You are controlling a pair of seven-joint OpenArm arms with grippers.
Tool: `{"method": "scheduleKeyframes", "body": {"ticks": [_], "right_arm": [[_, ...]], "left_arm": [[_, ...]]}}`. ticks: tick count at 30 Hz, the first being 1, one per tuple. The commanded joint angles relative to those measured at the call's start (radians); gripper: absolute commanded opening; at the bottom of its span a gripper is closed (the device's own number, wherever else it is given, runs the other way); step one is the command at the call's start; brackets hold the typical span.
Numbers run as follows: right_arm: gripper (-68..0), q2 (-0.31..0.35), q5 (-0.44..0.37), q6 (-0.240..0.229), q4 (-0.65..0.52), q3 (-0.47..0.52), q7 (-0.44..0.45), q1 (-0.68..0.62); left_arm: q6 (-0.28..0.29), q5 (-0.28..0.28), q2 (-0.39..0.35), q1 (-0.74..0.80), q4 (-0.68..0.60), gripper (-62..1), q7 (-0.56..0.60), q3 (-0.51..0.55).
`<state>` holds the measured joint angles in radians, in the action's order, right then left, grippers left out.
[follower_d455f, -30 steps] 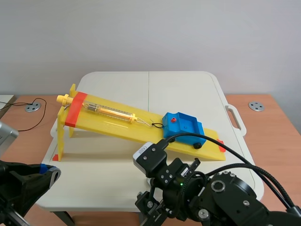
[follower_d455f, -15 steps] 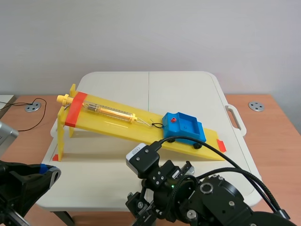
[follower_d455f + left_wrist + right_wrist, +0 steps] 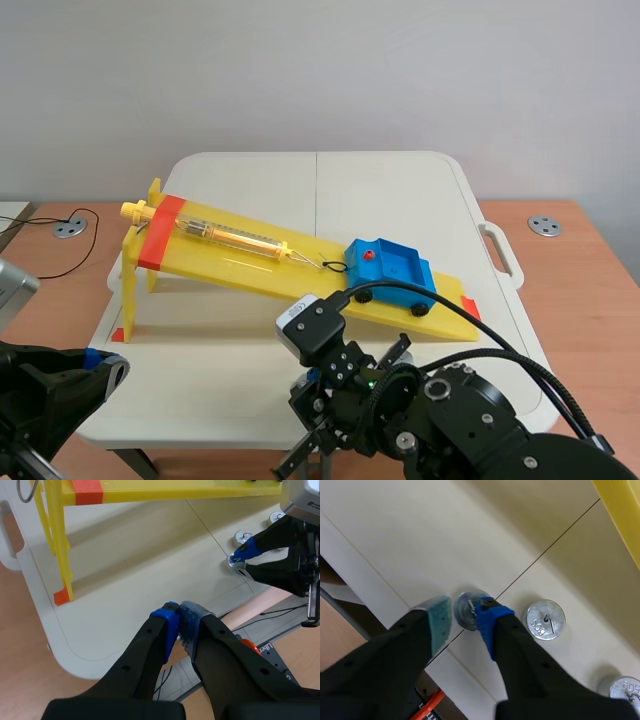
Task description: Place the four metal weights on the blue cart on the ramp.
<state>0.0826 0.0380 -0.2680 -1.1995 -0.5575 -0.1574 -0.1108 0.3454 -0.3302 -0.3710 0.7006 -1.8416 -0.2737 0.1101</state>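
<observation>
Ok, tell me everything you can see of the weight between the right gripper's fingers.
The metal weight is a small round disc of shiny silver metal, seen from above, its top partly covered by the blue pad of the right gripper. It stands between the two pads, which look pressed against its sides, over the seam of the white table near the table's edge. It still rests on the table, and any stamped marking is hidden. A second weight lies apart beside it.

Blue cart (image 3: 395,272), yellow ramp (image 3: 232,266), silver weights (image 3: 546,619), cream table (image 3: 400,190)
</observation>
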Motion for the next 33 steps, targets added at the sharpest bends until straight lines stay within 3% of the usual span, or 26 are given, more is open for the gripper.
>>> {"method": "scheduleKeyframes", "body": {"ticks": [1, 4, 9, 17, 26, 33], "right_arm": [[-60.5, -0.024, -0.015, 0.018, -0.020, 0.006, 0.055, 0.061], [-67.0, -0.024, -0.015, 0.018, -0.020, 0.006, 0.052, 0.061], [-66.9, 0.000, -0.017, 0.017, -0.058, 0.009, 0.052, 0.057], [-66.9, 0.118, -0.105, 0.018, -0.307, 0.037, -0.009, -0.028], [-66.9, 0.216, -0.307, 0.010, -0.595, 0.234, -0.096, -0.229], [-66.9, 0.225, -0.496, 0.006, -0.756, 0.441, -0.192, -0.309]], "left_arm": [[0.032, -0.044, 0.008, -0.006, -0.082, -58.2, 0.093, 0.014], [0.032, -0.044, 0.008, -0.006, -0.082, -58.2, 0.093, 0.014], [0.032, -0.044, 0.008, -0.006, -0.082, -58.2, 0.093, 0.014], [0.032, -0.044, 0.008, -0.006, -0.082, -58.2, 0.093, 0.014], [0.032, -0.044, 0.007, -0.006, -0.082, -58.2, 0.093, 0.014], [0.032, -0.044, 0.007, -0.006, -0.082, -58.2, 0.093, 0.014]]}}
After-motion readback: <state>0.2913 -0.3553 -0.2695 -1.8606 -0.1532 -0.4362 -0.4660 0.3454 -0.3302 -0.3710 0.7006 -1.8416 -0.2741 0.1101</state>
